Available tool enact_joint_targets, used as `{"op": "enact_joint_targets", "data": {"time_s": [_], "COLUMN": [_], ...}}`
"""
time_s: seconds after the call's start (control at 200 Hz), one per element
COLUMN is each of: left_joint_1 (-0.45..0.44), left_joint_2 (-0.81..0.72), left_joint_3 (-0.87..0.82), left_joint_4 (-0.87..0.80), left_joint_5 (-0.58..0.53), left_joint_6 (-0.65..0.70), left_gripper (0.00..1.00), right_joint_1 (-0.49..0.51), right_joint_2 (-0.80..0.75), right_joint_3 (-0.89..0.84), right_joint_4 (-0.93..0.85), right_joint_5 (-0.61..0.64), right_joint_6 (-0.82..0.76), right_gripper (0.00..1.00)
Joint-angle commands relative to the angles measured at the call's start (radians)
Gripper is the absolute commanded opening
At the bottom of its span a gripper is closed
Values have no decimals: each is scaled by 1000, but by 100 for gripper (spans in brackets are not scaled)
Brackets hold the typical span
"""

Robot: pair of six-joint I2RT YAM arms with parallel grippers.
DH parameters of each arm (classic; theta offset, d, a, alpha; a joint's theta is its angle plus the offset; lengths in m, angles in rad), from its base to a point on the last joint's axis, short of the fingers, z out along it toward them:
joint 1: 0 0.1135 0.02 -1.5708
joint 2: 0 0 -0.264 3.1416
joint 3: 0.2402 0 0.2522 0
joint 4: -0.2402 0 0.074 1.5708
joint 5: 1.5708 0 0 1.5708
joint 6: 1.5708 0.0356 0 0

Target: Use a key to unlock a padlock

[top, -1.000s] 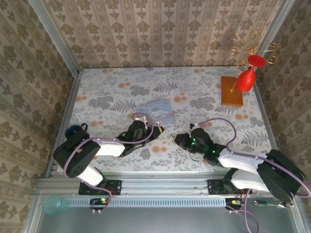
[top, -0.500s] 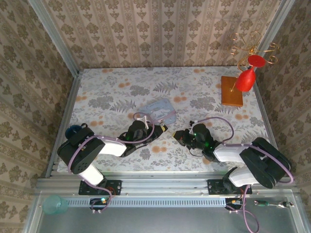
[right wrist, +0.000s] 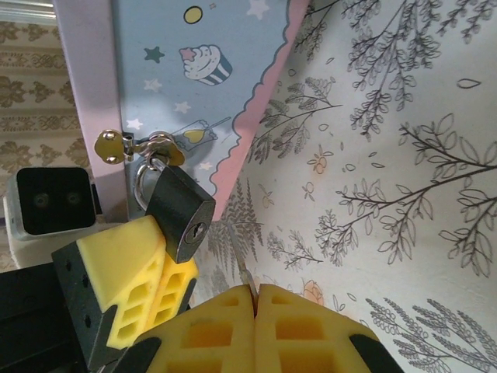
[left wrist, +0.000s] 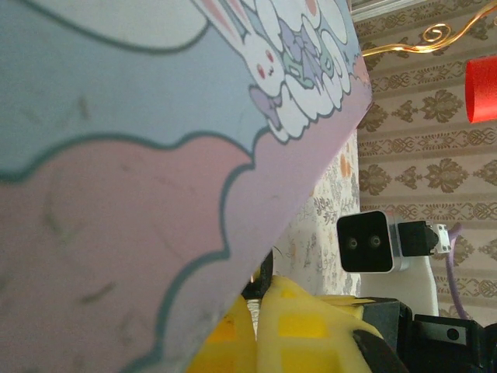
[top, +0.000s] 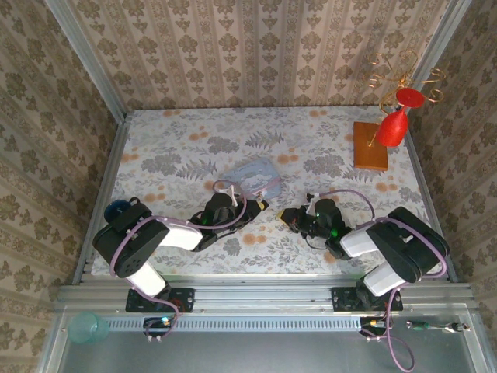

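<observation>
The padlock (right wrist: pixel 180 214) hangs by its shackle from the brass hasp (right wrist: pixel 147 145) on the long edge of the pastel cartoon tin (right wrist: pixel 198 70), with its keyhole end turned towards the right wrist camera. The tin lies on the fern-patterned table (top: pixel 178 148), a little nearer the arms than the table's middle, and both arms reach in to its near edge.

The left hand (left wrist: pixel 258 307) comes at the tin from the left. In its own view the blue and pink lid looms very close above two yellow fingers (left wrist: pixel 307 330) that lie nearly together, with something dark wedged at the top of the narrow seam. From the right wrist these same fingers sit just beside the padlock's lower corner, so they are not pinching the padlock body.

The right hand (right wrist: pixel 255 301) is just beside the padlock, its tips facing the left hand's with a small gap between them in the overhead view. Its yellow fingers are pressed together, and a thin dark sliver, apparently the key (right wrist: pixel 245 273), stands out of the seam between them. The sliver's tip is close to the padlock's underside but apart from it, to the right of the keyhole.

At the far right corner of the table a wooden block (top: pixel 370 146) carries a gold wire stand with red ornaments (top: pixel 394 126). A teal cup (top: pixel 87 327) sits off the table at the near left.
</observation>
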Motion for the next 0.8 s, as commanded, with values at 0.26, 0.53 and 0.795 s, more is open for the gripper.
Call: {"op": "enact_joint_targets", "data": {"time_s": [0.26,0.53,0.795], "left_joint_1": [-11,-17,-16], "left_joint_2": [20,18,10], "left_joint_3": [18,16,18], "left_joint_4": [96,118,109], "left_joint_5": [12,14,20], "left_joint_6": [-17,-34,-36], "left_gripper": [0,0,0], "right_joint_1": [-9,-9,-9], "right_joint_2": [55,90,118], "right_joint_3": [-15,-18,-20], "right_joint_4": [155,200,243], "right_joint_5": [-72,-73,-75], "right_joint_6": [21,35,43], "right_gripper": [0,0,0]}}
